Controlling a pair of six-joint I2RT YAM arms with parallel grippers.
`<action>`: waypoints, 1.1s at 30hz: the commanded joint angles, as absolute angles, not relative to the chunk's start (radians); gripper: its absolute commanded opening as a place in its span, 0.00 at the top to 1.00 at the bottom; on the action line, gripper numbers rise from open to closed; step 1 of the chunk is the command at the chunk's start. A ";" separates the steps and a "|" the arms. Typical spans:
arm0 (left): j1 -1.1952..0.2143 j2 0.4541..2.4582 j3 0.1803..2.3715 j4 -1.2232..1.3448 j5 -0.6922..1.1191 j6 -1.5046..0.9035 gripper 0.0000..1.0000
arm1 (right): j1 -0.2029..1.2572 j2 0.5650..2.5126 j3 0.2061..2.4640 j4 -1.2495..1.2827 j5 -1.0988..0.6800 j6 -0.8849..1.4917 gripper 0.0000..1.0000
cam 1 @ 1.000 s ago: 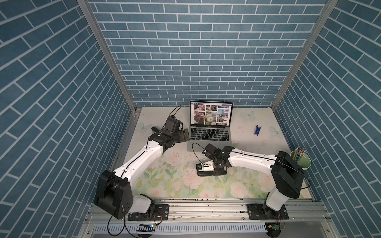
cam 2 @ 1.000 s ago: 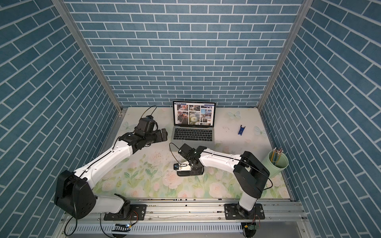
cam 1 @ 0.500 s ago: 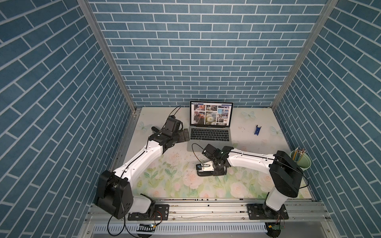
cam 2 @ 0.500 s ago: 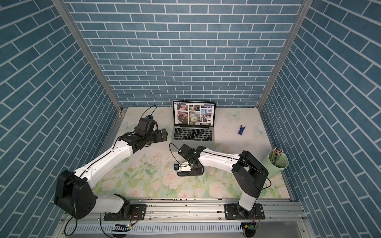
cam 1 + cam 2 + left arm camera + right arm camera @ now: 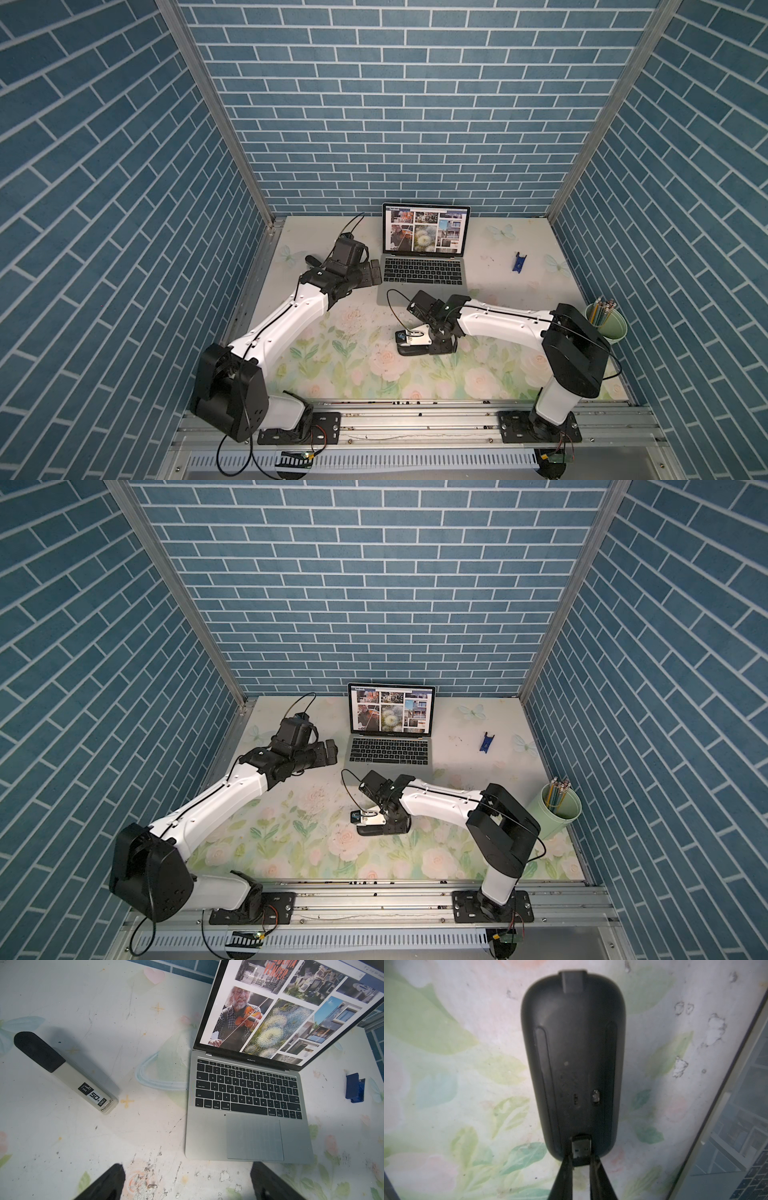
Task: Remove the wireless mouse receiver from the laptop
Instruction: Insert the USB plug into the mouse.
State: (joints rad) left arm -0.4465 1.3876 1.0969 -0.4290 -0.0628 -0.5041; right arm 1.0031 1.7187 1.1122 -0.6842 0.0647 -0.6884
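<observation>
Right gripper (image 5: 581, 1156) clenched on receiver (image 5: 581, 1145), at end of upturned mouse (image 5: 571, 1043) on table (image 5: 536, 299), near laptop's (image 5: 422, 272) front edge but clear of it. Left gripper (image 5: 187, 1169) spread wide, empty, well above table beside laptop's left side.

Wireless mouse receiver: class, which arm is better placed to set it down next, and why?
Probably right. The right gripper is shut on the wireless mouse receiver, right at one end of the upturned black mouse. The left gripper is open and empty, off beside the laptop.
</observation>
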 commanded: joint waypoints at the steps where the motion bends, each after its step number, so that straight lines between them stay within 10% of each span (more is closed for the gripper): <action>1: -0.450 1.395 1.101 -0.440 -0.072 -0.494 0.00 | 1.001 1.734 1.117 -0.702 0.073 -0.685 0.83; 33: -0.451 1.406 1.108 -0.434 -0.069 -0.490 0.00 | 1.000 1.750 1.160 -0.721 0.079 -0.708 0.77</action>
